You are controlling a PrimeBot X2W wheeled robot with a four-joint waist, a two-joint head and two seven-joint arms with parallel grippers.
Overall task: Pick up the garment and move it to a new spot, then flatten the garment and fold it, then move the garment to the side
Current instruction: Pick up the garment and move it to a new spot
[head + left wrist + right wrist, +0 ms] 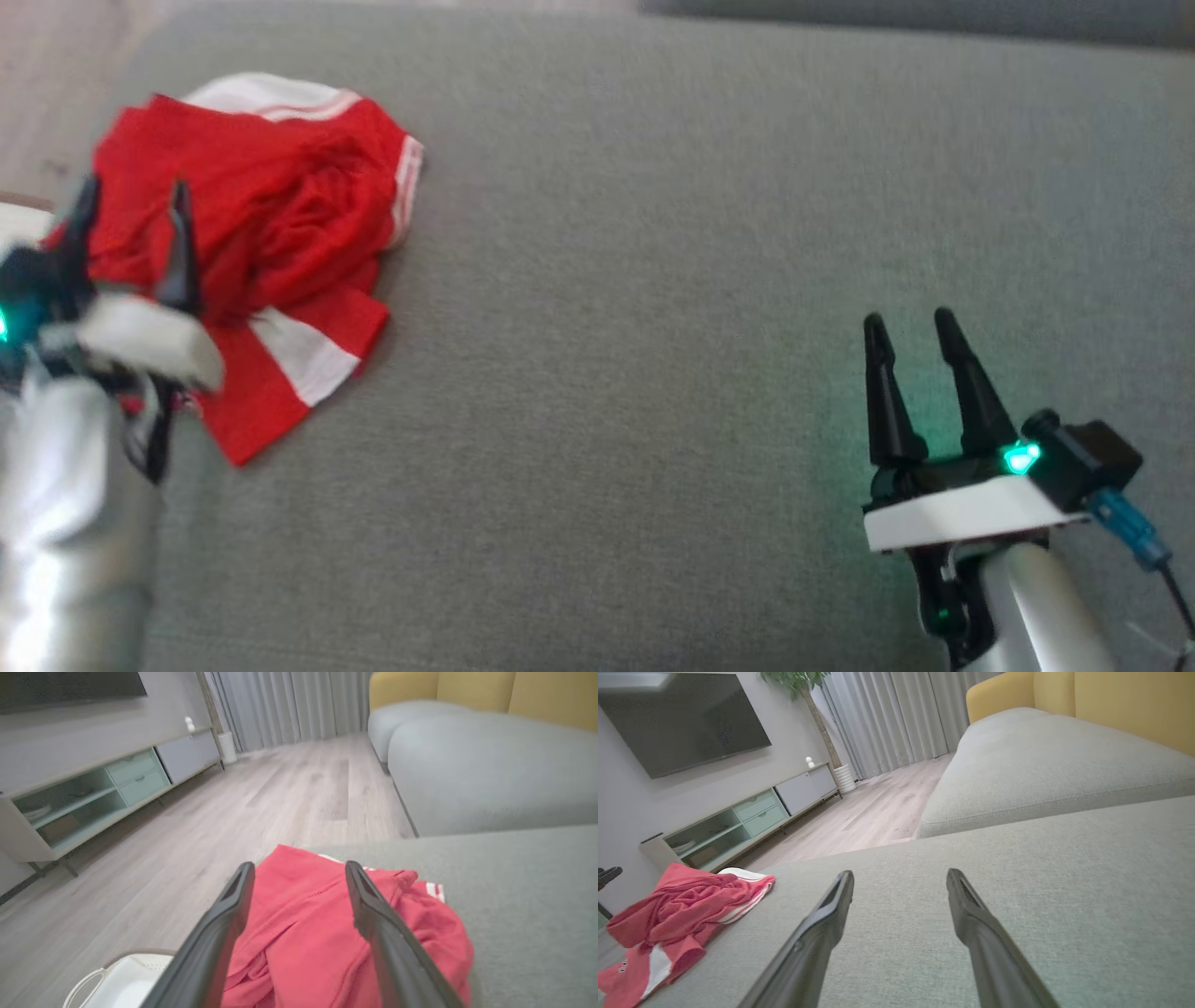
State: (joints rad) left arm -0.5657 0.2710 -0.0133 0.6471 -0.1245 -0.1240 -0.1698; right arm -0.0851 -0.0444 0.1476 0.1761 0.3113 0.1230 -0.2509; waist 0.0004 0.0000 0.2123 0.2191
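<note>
The garment (pixel 271 233) is a crumpled red piece with white stripes and a white waistband, lying at the far left of a grey sofa cushion (pixel 700 280). My left gripper (pixel 133 201) hovers over the garment's near-left part, fingers spread and nothing between them. In the left wrist view the garment (pixel 303 933) shows between and beyond the open left gripper (pixel 299 872). My right gripper (pixel 907 329) stands open over bare cushion at the lower right, far from the cloth. The right wrist view shows the garment (pixel 677 910) at the left and the right gripper (pixel 900 877) open above the bare cushion.
The cushion's left edge (pixel 289 851) drops to a wooden floor (pixel 233 807). A pale basket (pixel 121 980) stands on the floor below the left gripper. A TV cabinet (pixel 738 821) lines the wall, and further grey cushions with a yellow backrest (pixel 1111 704) lie beyond.
</note>
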